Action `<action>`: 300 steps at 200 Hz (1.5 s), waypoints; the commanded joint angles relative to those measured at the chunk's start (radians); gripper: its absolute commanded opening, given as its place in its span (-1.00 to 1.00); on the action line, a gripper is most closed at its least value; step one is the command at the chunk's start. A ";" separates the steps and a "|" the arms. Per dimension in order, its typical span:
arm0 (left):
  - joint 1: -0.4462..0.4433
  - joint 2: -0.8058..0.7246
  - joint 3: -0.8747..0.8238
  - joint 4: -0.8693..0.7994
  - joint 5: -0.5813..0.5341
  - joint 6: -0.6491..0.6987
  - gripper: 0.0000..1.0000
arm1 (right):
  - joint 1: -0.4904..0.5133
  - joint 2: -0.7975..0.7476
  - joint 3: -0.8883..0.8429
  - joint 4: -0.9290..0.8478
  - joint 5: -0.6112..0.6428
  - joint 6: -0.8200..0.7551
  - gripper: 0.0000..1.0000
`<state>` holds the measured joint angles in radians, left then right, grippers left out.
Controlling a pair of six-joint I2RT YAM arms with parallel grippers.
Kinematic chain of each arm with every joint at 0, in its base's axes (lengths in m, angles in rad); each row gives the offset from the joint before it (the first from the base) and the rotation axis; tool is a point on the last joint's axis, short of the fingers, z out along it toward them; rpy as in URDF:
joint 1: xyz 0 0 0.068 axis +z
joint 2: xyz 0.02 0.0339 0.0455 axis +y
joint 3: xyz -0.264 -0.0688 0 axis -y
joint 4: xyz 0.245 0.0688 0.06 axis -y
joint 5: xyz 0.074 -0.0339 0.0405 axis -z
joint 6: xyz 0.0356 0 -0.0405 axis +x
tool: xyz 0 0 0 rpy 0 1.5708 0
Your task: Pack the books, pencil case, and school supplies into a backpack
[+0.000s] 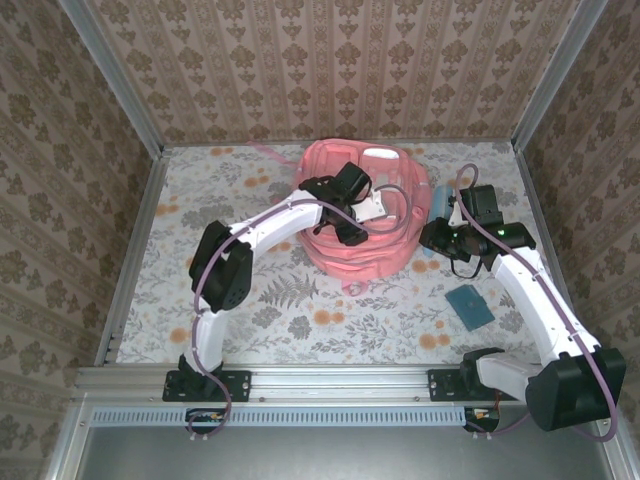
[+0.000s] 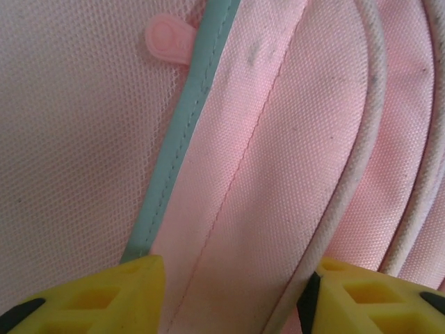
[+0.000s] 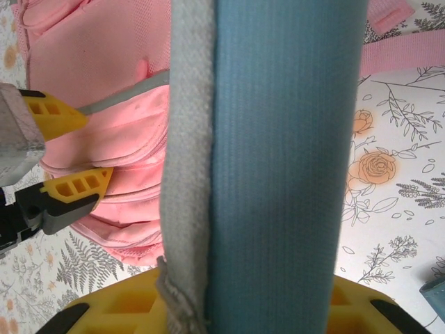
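Pinching only a thin outer layer of the backpack (image 1: 400, 175) looks like the main risk. The left claw (image 2: 233, 292) straddles a pink fold beside the teal piping (image 2: 177, 149), and if it shuts on too little fabric the fold may slip out, or the opening may lie flat. That would leave no gap for the right claw (image 3: 243, 306) to lower its load into, and the tall pencil case (image 3: 285, 153) could then catch on the rim and twist in the grip. The left claw's yellow fingers stand apart on either side of the fold, not visibly pressing it. The right claw is clamped on the blue pencil case, held upright just to the right of the backpack, which lies at the far middle of the table (image 1: 300, 300).
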<state>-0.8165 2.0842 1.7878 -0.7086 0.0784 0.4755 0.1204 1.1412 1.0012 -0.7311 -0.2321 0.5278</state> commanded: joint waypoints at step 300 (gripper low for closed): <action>-0.026 -0.361 -0.059 0.413 -0.214 -0.276 -1.00 | 0.212 0.169 -0.055 0.517 -0.499 0.410 -0.49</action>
<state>-0.8371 1.8511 1.6955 -0.4328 -0.1177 0.2878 0.3141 1.2354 0.8761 -0.3492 -0.7101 0.8433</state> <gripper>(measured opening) 0.063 0.257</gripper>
